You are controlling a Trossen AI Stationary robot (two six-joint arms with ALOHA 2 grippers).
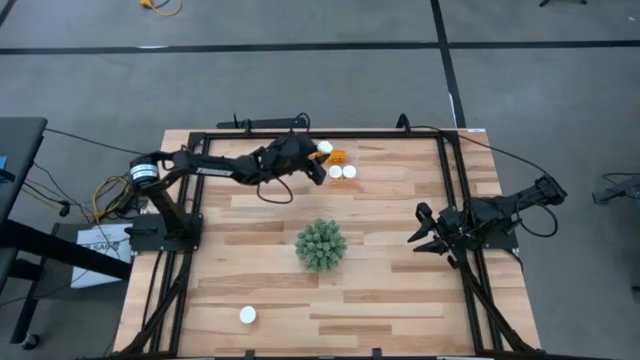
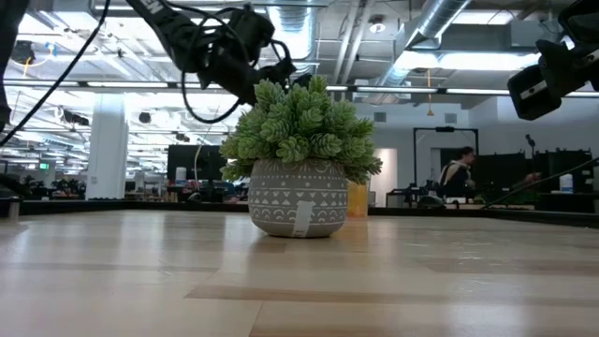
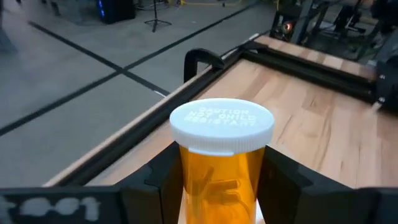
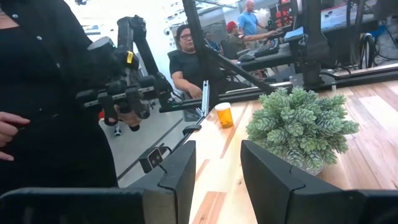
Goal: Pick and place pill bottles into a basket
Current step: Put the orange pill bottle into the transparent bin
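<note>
Orange plastic, white-capped: one pill bottle [image 3: 221, 163] is sitting clamped between the left gripper [image 1: 318, 163] fingers [image 3: 155, 180] at the table's [image 1: 400, 300] far edge, upright, gripped on the body below the cap [image 3: 222, 124]; probably light, rigid and a little slick, so a mid-body hold is looking sound. Other bottles [image 1: 342, 172] are standing just beside it, another [image 1: 247, 315] well apart at the near edge, while a clear basket is showing at the far edge, and the right gripper [image 1: 428, 232] is waiting, fingers apart, beside the plant [image 1: 321, 245].

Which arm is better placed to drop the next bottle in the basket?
Left. The left gripper already grips a pill bottle at the far edge; the right gripper waits open and empty at the right side. A clear basket shows at the far edge.
</note>
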